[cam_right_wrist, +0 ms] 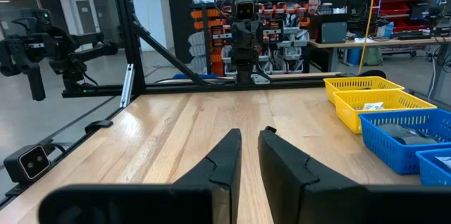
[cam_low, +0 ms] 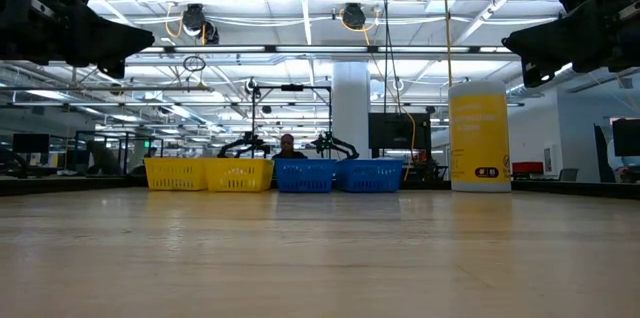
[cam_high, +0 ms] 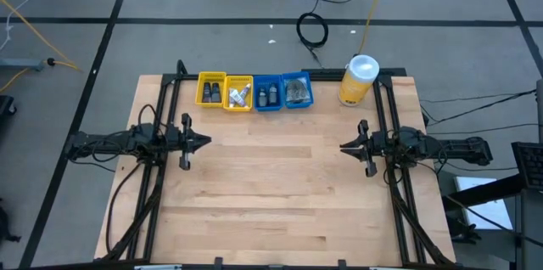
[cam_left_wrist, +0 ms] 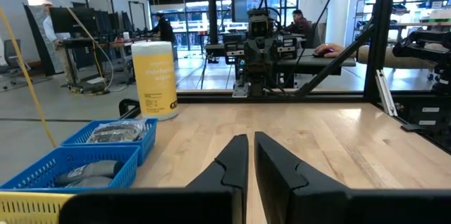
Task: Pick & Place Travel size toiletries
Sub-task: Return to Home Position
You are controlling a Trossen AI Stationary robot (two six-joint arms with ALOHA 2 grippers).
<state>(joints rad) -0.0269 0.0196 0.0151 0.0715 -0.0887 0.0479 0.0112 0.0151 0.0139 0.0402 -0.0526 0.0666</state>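
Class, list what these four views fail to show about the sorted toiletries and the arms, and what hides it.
- Low view: walls of the four bins hide everything inside.
- Low view: left gripper and right gripper, raised at the table's sides, are dark silhouettes; fingers indistinct.
- High view: toiletries in the bins are too small for labels to be read.
- Left wrist view: one yellow bin is cut off by the edge; contents unseen.

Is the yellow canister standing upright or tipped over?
Upright: the canister stands on its base right of the blue bins, white lid on top.
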